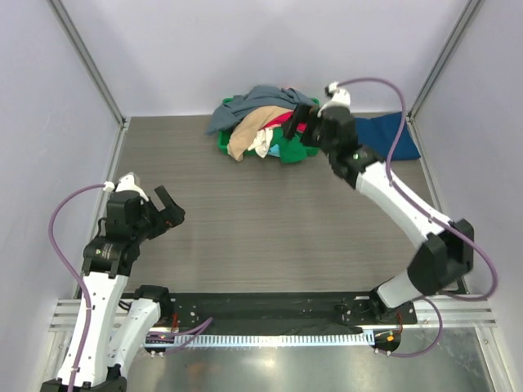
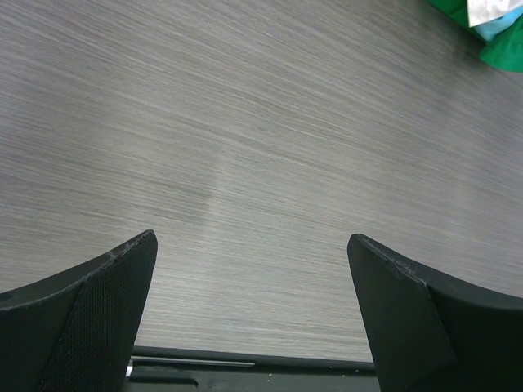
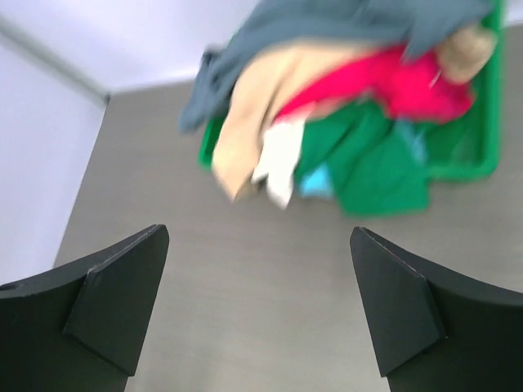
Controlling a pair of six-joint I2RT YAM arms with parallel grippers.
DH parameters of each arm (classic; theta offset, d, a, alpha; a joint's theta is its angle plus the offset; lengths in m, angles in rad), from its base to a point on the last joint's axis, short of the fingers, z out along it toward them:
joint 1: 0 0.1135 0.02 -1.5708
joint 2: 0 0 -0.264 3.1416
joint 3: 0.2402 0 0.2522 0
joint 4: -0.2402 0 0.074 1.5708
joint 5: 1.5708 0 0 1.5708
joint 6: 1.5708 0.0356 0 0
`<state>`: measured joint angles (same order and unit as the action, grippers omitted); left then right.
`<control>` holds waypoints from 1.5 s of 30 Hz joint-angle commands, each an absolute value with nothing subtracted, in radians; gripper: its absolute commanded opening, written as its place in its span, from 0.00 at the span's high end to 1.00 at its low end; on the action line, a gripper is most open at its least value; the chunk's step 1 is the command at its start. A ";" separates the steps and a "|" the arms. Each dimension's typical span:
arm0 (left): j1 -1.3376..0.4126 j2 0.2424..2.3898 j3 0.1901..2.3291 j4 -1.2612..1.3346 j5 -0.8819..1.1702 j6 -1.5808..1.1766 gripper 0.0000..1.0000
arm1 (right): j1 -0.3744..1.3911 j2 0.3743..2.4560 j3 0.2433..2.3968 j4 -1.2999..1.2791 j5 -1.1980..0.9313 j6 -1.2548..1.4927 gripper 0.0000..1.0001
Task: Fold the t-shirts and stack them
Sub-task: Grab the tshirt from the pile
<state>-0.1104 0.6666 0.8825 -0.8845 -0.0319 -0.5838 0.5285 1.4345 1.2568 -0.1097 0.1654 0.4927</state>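
Note:
The t-shirts lie heaped in and over a green bin (image 1: 225, 145) at the back of the table. A slate grey-blue tee (image 1: 253, 102) tops the heap, with tan (image 1: 248, 131), red (image 1: 286, 121), white (image 1: 261, 145) and green (image 1: 290, 153) ones under it. A dark navy-teal tee (image 1: 394, 135) lies on the table to the right. My right gripper (image 1: 299, 126) hovers open at the heap's right side, holding nothing. Its wrist view shows the heap beyond the open gripper (image 3: 259, 231): grey (image 3: 327, 24), tan (image 3: 253, 98), red (image 3: 384, 82), green (image 3: 368, 163). My left gripper (image 1: 170, 208) is open over bare table at the near left.
Grey walls with metal posts close in the table on three sides. A black mounting rail (image 1: 270, 306) with cables runs along the near edge. In the left wrist view a corner of green cloth (image 2: 498, 49) shows far ahead of the open gripper (image 2: 252, 238).

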 commanded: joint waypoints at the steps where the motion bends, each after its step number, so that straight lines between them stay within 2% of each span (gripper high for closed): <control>1: -0.112 0.635 0.879 -0.831 -0.015 -0.568 0.00 | 0.388 1.596 1.469 -0.274 0.129 0.495 0.00; 6: -0.112 0.627 0.876 -0.830 -0.020 -0.569 0.00 | 0.304 1.843 1.787 -0.313 0.057 0.502 0.01; 10: -0.110 0.629 0.876 -0.830 -0.018 -0.569 0.00 | 0.273 2.081 2.008 -0.368 0.012 0.496 0.06; 15: -0.110 0.629 0.874 -0.828 -0.015 -0.569 0.00 | 0.252 2.265 2.253 -0.367 -0.063 0.448 0.08; 18: -0.112 0.630 0.874 -0.828 -0.014 -0.569 0.01 | 0.233 2.347 2.362 -0.370 -0.074 0.434 0.12; 21: -0.110 0.630 0.874 -0.830 -0.018 -0.571 0.01 | 0.219 2.388 2.410 -0.368 -0.067 0.426 0.23; 24: -0.110 0.632 0.874 -0.831 -0.021 -0.571 0.01 | 0.218 2.399 2.416 -0.368 -0.069 0.411 0.45; 26: -0.112 0.634 0.874 -0.831 -0.021 -0.572 0.01 | 0.218 2.396 2.404 -0.368 -0.072 0.399 0.47; 29: -0.112 0.634 0.874 -0.831 -0.025 -0.572 0.02 | 0.216 2.379 2.381 -0.361 -0.078 0.391 0.58; 32: -0.112 0.634 0.874 -0.831 -0.025 -0.574 0.02 | 0.218 2.362 2.364 -0.361 -0.097 0.384 0.83; 33: -0.110 0.634 0.874 -0.830 -0.026 -0.574 0.02 | 0.218 2.358 2.359 -0.362 -0.100 0.382 0.96; 34: -0.112 0.635 0.874 -0.831 -0.026 -0.574 0.02 | 0.218 2.352 2.356 -0.361 -0.103 0.385 0.99; 40: -0.112 0.621 0.874 -0.831 -0.031 -0.574 0.02 | 0.264 2.257 2.353 -0.370 -0.146 0.333 0.99; 45: -0.110 0.617 0.870 -0.830 -0.041 -0.577 0.02 | 0.400 2.085 2.413 -0.422 -0.193 0.209 0.99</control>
<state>-0.1104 0.6247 0.8764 -0.8696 -0.0334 -0.5846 0.2874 2.3264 2.3356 -0.4355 -0.1207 0.3107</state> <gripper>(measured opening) 0.983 0.046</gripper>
